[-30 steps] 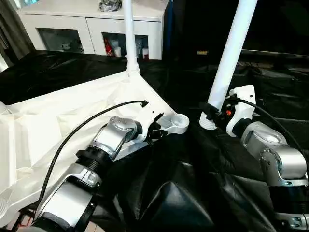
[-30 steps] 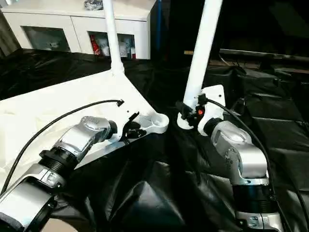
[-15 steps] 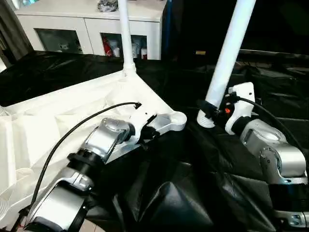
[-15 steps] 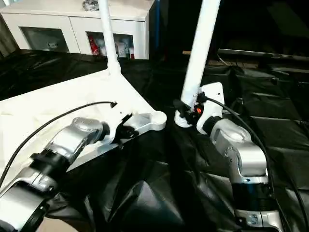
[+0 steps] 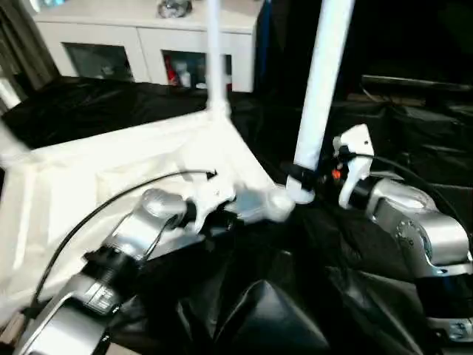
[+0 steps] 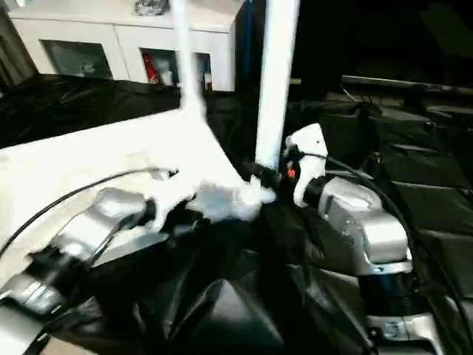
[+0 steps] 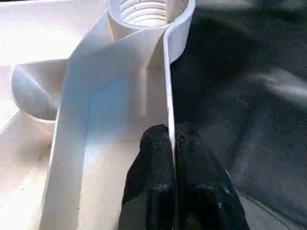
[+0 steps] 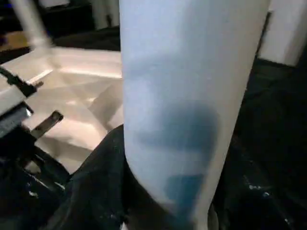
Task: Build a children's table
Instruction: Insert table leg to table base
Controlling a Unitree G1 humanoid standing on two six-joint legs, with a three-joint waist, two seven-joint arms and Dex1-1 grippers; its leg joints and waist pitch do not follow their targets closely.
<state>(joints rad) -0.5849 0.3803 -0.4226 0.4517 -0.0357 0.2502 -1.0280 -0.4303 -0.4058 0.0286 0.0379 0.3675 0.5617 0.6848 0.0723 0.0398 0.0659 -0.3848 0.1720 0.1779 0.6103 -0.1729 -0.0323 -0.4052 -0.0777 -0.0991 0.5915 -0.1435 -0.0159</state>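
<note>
**Leg at corner socket, left claw pinching rim wall**

Left eye view: table top lies underside up on black sheeting. One leg stands upright in the far corner, well beyond the left claw. The near corner socket is just ahead of the left claw. The right claw holds a second leg near its lower end, tube tilted slightly, its foot touching or just beside the socket; cannot tell which. White cabinet stands at the back, small items behind its glass doors, not identifiable.

Right eye view: same layout. Open sheeting lies on the near side of both claws; the cabinet is well apart from the work.

Left wrist view: left claw fingers are narrow, clamped on the thin upright rim wall of the top, one finger on each side. The threaded socket sits ahead along the same wall, open and empty. A ribbed compartment inside the wall is empty too. Outside the wall, bare black sheeting.

Right wrist view: the held leg stands close in front; table top underside lies beyond.
</note>
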